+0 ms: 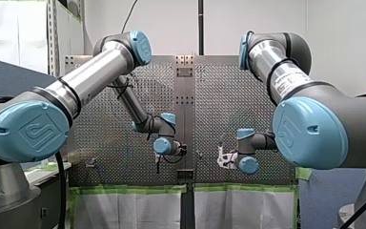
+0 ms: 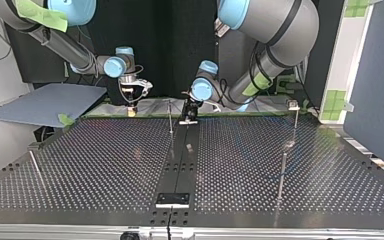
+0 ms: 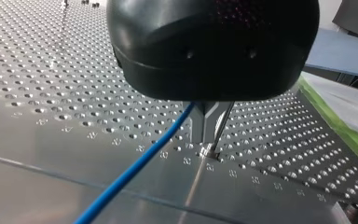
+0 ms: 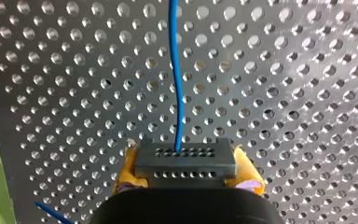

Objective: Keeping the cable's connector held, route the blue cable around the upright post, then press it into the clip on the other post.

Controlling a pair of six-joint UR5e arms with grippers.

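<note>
My right gripper [image 4: 186,179] is shut on a grey connector block [image 4: 185,158], held between its yellow pads [image 4: 127,170]. The blue cable [image 4: 177,84] leaves the connector and runs ahead over the perforated plate. My left gripper [image 3: 206,140], black with metal fingers, is shut on the blue cable [image 3: 135,168], which trails away from it low over the table. A thin upright post [image 3: 222,126] stands right beside its fingers. In the top view my left gripper [image 2: 189,119] is next to that post [image 2: 170,117], and my right gripper [image 2: 131,109] is further left.
A post with a clip on top [image 2: 294,106] stands at the top view's far right, with another thin post [image 2: 282,170] nearer the camera. A slanted rod [image 2: 36,169] is at the left. A black block [image 2: 172,199] sits on the centre strip near the front edge.
</note>
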